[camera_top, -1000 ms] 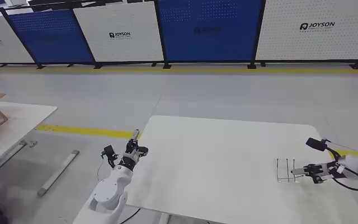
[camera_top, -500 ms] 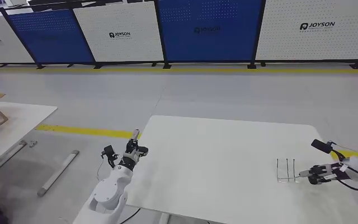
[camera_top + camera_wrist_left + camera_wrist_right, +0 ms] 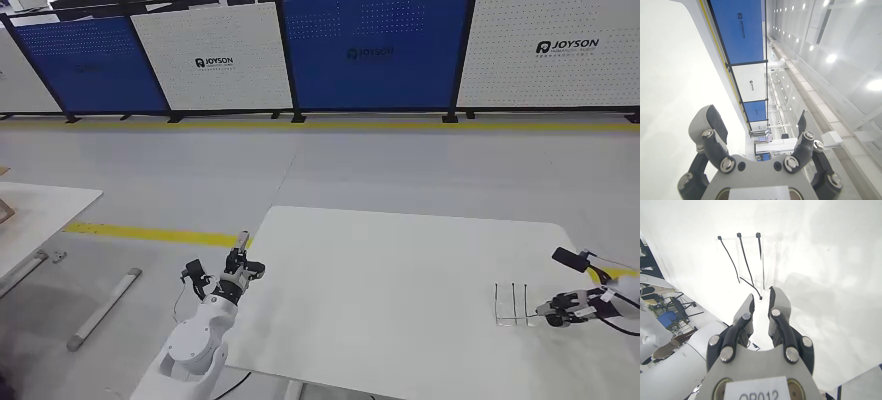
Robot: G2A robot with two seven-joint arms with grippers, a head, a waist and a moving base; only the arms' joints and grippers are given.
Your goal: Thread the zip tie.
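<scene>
Right gripper [image 3: 762, 293]: fingers parted by a narrow gap, nothing clamped between the pads. It is low over the table [image 3: 400, 280], near the right edge, nose pointed at the ties.

Just ahead of the fingertips: a clear stand [image 3: 769, 256] carrying three black zip ties [image 3: 745, 260]. Heads are at the far end of the stand and the tails run back toward the gripper. The outer tail on one side bows; the other two run straighter.

A fourth strand [image 3: 760, 297] lies slantwise across the near end of the stand, and its small blocky end sits right at the mouth of the finger gap. Cannot tell whether either pad touches it.

In the top view the right gripper [image 3: 547, 310] sits just beside the stand, on the side toward the table's right edge, with the zip ties [image 3: 512, 300] between it and the table's middle.

Left gripper [image 3: 757, 113]: fingers wide apart, holding nothing. In the top view it [image 3: 241, 245] is at the table's left edge, well apart from the ties.
</scene>
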